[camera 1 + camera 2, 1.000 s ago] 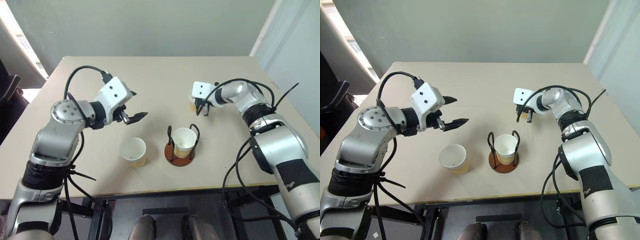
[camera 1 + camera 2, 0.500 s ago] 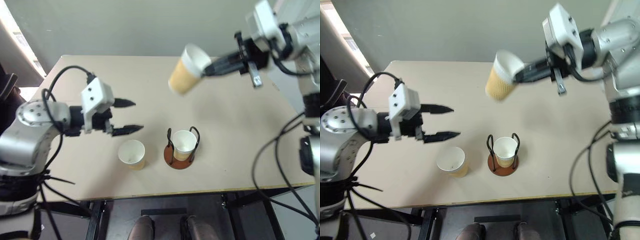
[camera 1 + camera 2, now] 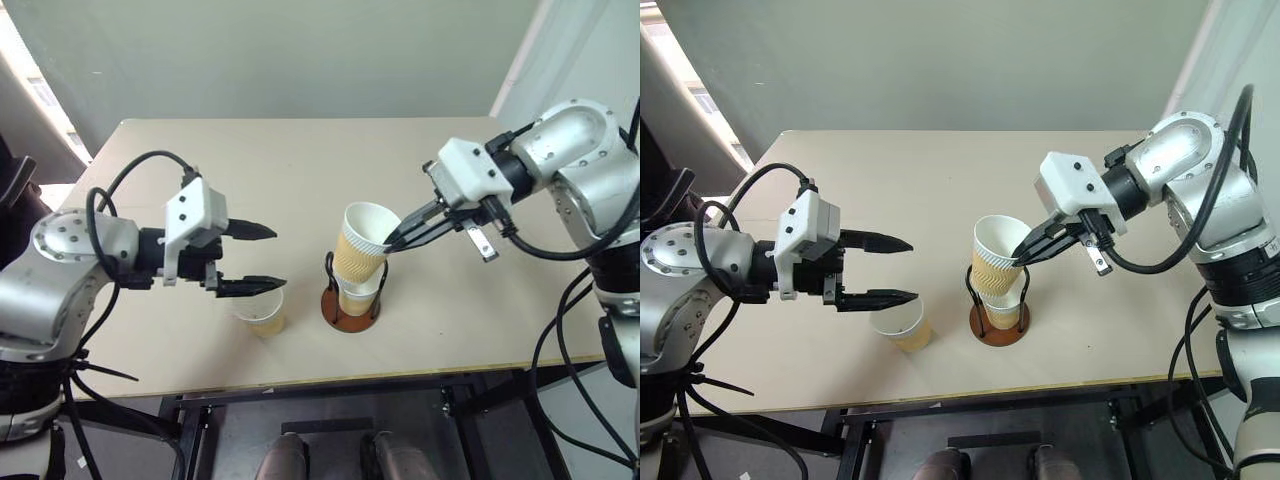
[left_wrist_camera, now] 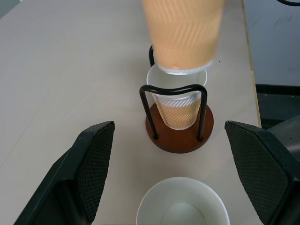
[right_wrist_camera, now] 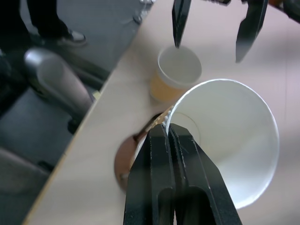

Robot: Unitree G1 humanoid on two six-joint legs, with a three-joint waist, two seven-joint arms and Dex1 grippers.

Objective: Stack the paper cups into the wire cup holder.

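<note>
Paper cups [image 3: 362,250]: white rims, ribbed pale-orange sides.

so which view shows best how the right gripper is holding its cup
The right wrist view: the right gripper is shut on the held cup's rim. The eye views show it from the side, holding that cup tilted above the wire cup holder.
</note>
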